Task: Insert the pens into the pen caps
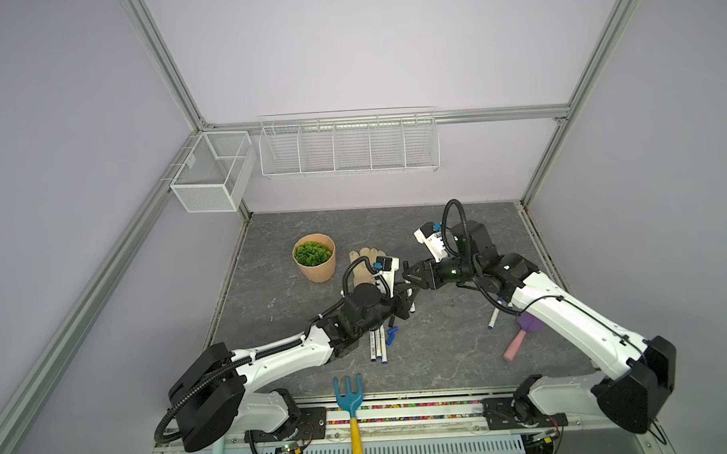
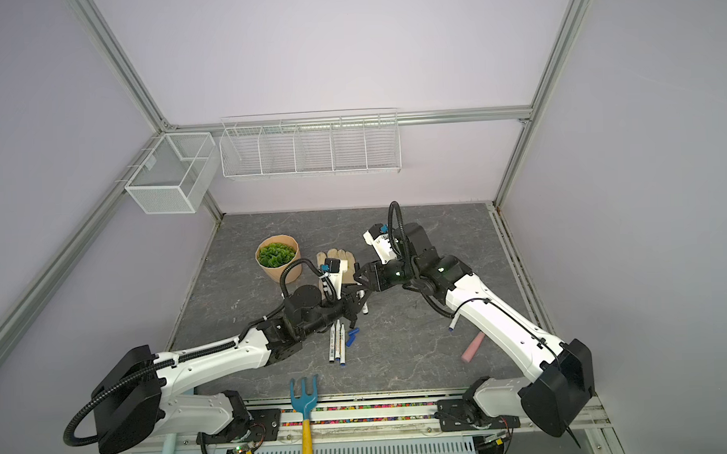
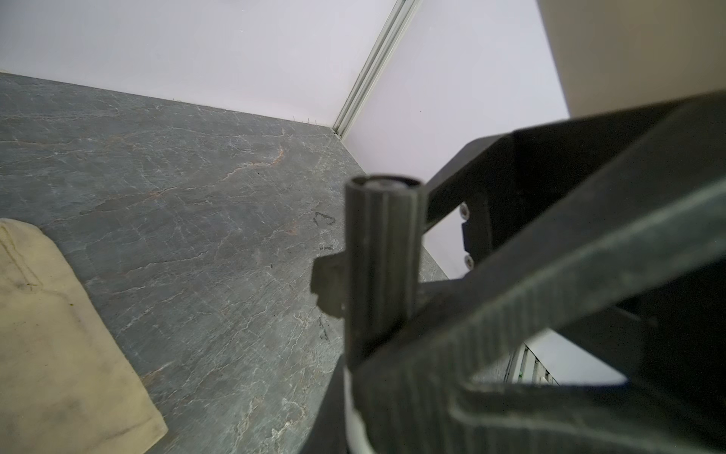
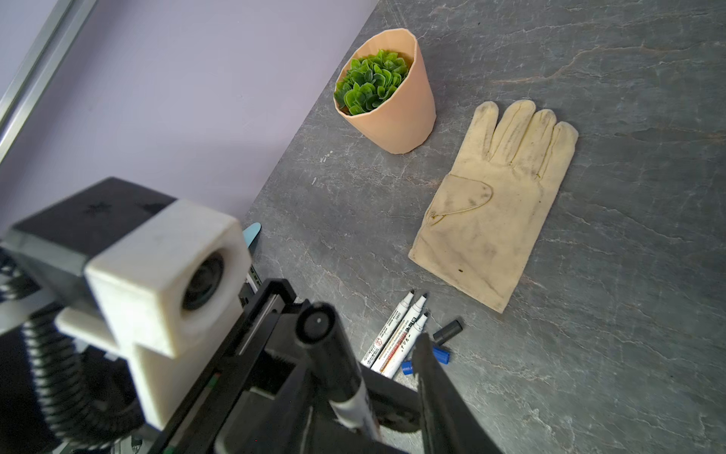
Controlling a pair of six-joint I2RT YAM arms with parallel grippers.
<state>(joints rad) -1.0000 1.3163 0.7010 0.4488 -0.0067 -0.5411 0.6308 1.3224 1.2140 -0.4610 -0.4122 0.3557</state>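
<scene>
Top views, both of them, are showing the two arms meeting near the middle of the surface (image 1: 271, 248), just in front of the glove (image 1: 361, 257). The left pincer (image 1: 407, 304) is clamping the capped pen (image 1: 413, 308) across its barrel. The right pincer (image 1: 409, 276) is reaching in from the right, so its tips are sitting just beyond the left one, at the pen's far, capped end. The right arm is stretching high over the surface, its wrist turned toward the left arm. The left arm is lying forward, with its forearm close above three loose pens (image 1: 377, 347) and the blue caps (image 1: 392, 334). A pair of pens (image 1: 494, 317) is lying under the right forearm.

Left wrist view is looking along the held pen. The black cap (image 3: 383, 255) is sitting over the tip, with a sliver of white barrel showing beneath it. One fingertip (image 3: 327, 286) of the right pincer is sitting just beside the cap, and the other finger is passing behind on the opposite side. The jaws are therefore straddling the cap crosswise to the pen's long axis.

Right wrist view is showing the cap's round end tilted up toward the lens. One finger of the right pincer is standing to one side of the barrel, with a gap showing between them, and the other is hidden. Whether this pincer is squeezing the cap or standing loose around it cannot be told. The coming move is probably turning on that axis: either a push along it to seat the cap, or a straight retreat off its sides.
</scene>
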